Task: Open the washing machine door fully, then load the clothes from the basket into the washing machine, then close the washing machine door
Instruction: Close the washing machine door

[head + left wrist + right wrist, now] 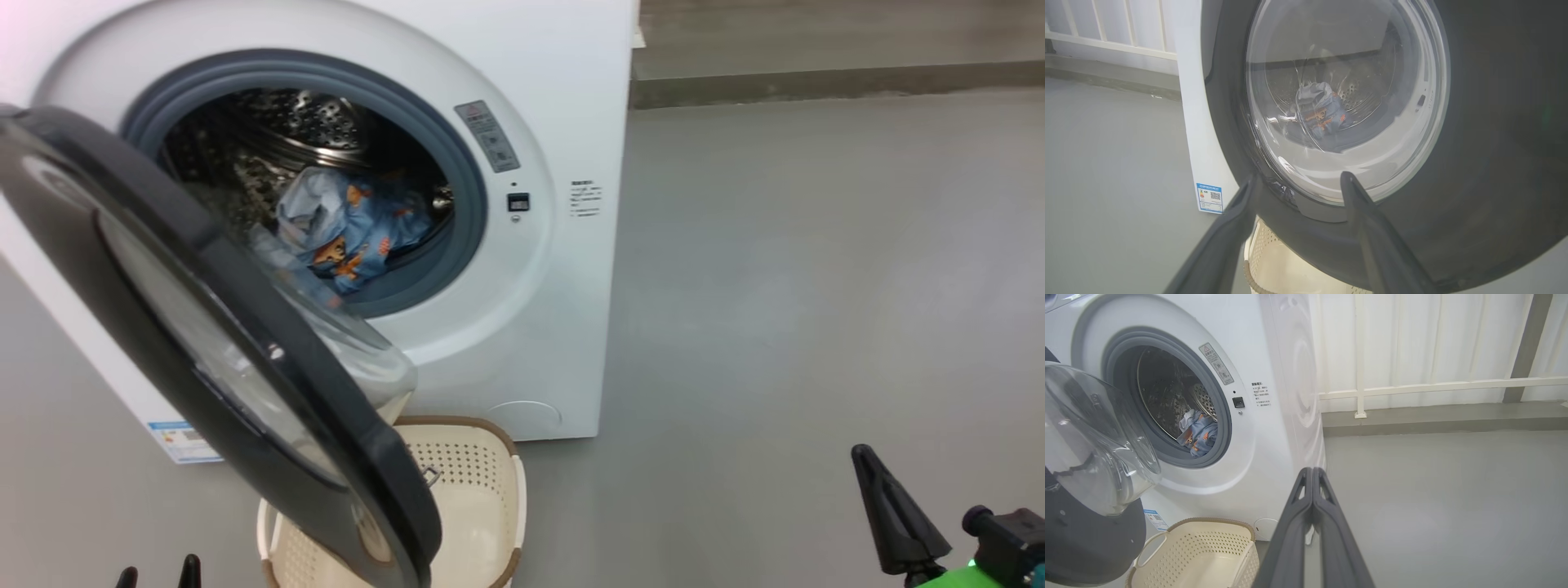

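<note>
The white washing machine [539, 98] stands ahead with its door [171, 237] swung partway out toward me, black rim and glass bowl in the left foreground. Blue printed clothes [351, 229] lie inside the steel drum. Below the door sits the cream basket [473, 465], with no clothes in the part I can see. My left gripper [1298, 179] is open just outside the door's outer face [1494, 143], through whose glass the clothes [1323, 110] show. My right gripper [1312, 471] is shut on nothing, low at the right [865, 461], away from the machine.
Grey floor [816, 286] stretches to the right of the washer up to a low ledge [816, 82]. A white railing [1433, 386] with pale curtains runs behind. A blue label [1209, 198] marks the machine's lower left corner.
</note>
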You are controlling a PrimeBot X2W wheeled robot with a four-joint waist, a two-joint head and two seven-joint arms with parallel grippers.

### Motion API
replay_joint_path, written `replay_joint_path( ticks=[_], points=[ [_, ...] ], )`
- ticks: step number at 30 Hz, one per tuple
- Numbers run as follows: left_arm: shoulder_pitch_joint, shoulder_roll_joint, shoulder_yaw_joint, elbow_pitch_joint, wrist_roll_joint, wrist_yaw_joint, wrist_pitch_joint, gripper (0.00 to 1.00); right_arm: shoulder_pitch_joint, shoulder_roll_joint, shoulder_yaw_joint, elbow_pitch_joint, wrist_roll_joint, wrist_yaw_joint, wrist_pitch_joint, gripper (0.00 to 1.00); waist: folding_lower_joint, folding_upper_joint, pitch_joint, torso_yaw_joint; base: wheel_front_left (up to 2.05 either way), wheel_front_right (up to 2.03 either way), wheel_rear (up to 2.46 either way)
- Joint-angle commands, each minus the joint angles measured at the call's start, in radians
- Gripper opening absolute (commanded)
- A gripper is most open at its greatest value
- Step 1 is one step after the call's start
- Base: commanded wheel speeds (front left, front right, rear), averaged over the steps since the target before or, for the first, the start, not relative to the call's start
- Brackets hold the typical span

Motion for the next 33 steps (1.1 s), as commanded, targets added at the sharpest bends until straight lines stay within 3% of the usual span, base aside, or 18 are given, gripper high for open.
replay_joint_path(
  ticks=[1,17,33],
  points=[
    [-0.021,0.011,0.034,-0.029,0.016,0.0,-0.011,1.0,-0.052,-0.018,0.029,-0.019,0.006,0.005,-0.008,0.0,0.0,0.0,-0.005,0.04,0.0,0.0,0.0],
    [-0.012,-0.012,0.024,-0.048,0.04,0.0,-0.011,1.0,-0.233,0.01,0.198,-0.123,0.015,0.005,-0.008,0.0,0.0,0.0,-0.024,0.228,0.0,0.0,0.0],
    [-0.008,-0.011,0.009,-0.05,0.037,0.0,-0.011,1.0,-0.332,0.079,0.451,-0.295,0.013,0.005,-0.008,0.0,0.0,0.0,-0.048,0.336,0.0,0.0,0.0]
  ],
)
